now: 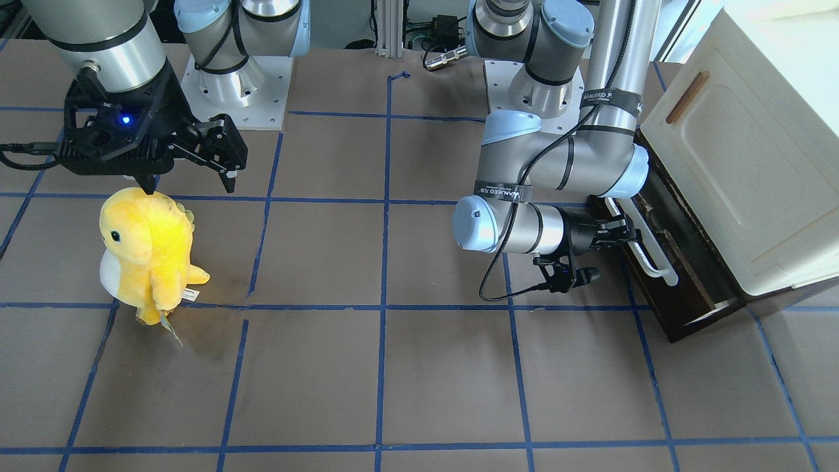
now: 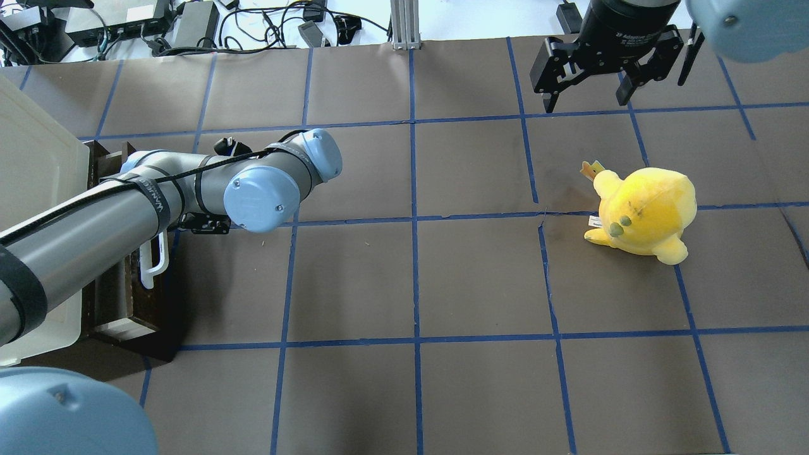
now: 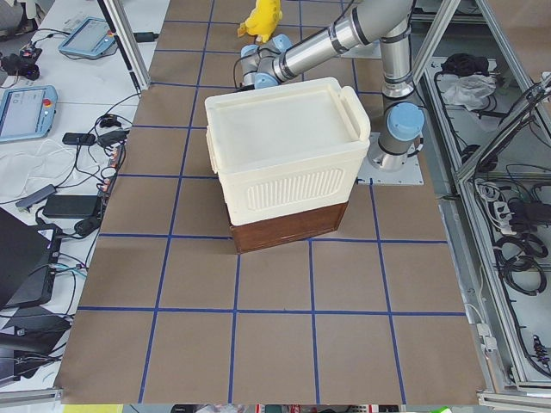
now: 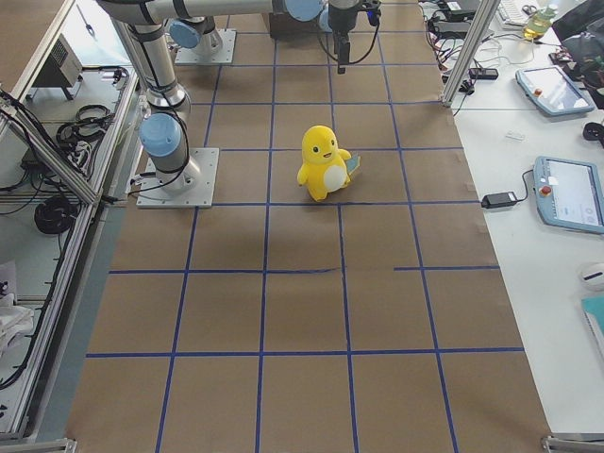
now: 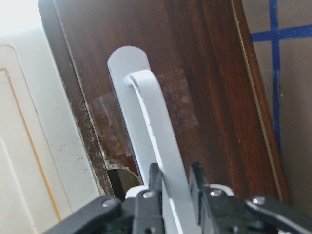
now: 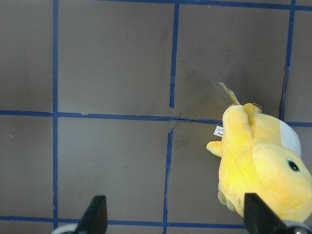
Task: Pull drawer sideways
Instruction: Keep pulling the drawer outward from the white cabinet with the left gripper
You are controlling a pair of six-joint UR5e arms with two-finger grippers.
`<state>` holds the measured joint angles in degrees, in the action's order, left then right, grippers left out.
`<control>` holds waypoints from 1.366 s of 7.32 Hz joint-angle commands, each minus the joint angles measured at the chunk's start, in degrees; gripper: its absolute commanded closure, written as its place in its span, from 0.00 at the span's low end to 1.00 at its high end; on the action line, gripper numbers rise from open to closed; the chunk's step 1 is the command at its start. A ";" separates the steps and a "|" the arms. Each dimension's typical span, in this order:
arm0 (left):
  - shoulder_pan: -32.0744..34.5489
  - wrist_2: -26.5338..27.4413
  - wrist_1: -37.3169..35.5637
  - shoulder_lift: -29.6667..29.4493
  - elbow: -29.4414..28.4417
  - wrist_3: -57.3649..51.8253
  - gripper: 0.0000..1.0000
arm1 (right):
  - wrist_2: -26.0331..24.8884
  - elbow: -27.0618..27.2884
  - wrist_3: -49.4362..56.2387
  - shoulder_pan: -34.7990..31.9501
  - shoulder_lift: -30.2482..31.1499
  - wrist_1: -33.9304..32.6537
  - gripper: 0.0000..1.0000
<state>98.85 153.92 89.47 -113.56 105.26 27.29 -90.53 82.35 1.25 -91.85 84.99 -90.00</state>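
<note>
The dark brown wooden drawer sits under a cream cabinet and sticks out a little, with a strip of pale inside showing. Its long white bar handle runs along the front. My left gripper is shut on the handle near one end. The left wrist view shows both fingers pinching the white bar against the brown front. In the overhead view my left arm partly hides the gripper; the handle and drawer show. My right gripper hangs open and empty, far from the drawer.
A yellow plush toy stands on the brown table just below my right gripper and shows in the right wrist view. The cabinet door carries a small wooden handle. Both arm bases stand at the far edge.
</note>
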 commanded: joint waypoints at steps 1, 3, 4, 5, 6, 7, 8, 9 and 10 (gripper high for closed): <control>0.20 -0.20 0.00 -0.26 -0.06 0.04 0.74 | 0.00 0.00 0.07 0.00 0.00 0.00 0.00; 0.38 -0.55 0.26 -0.52 0.03 0.30 0.74 | 0.00 0.00 -0.02 0.00 0.00 0.00 0.00; 0.38 -1.42 0.18 -0.52 0.03 0.30 0.74 | 0.00 0.00 -0.02 0.00 0.00 0.00 0.00; 0.38 -1.43 0.26 -0.61 0.03 0.39 0.74 | 0.00 0.00 0.07 0.00 0.00 0.00 0.00; 0.38 -2.13 0.18 -0.70 0.03 0.39 0.74 | 0.00 0.00 -0.02 0.00 0.00 0.00 0.00; 0.38 -2.31 0.18 -0.61 -0.06 0.39 0.74 | 0.00 0.00 -0.02 0.00 0.00 0.00 0.00; 0.46 -2.31 0.18 -0.61 -0.06 0.39 0.74 | 0.00 0.00 0.07 0.00 0.00 0.00 0.00; 0.81 -2.40 0.09 -0.52 -0.41 0.13 0.74 | 0.00 0.00 -0.02 0.00 0.00 0.00 0.00; 1.16 -2.49 0.26 -0.52 -1.02 0.04 0.74 | 0.00 0.00 -0.02 0.00 0.00 0.00 0.00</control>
<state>99.61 151.51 89.65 -114.15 104.87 27.49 -90.53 82.35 1.25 -91.85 84.99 -90.00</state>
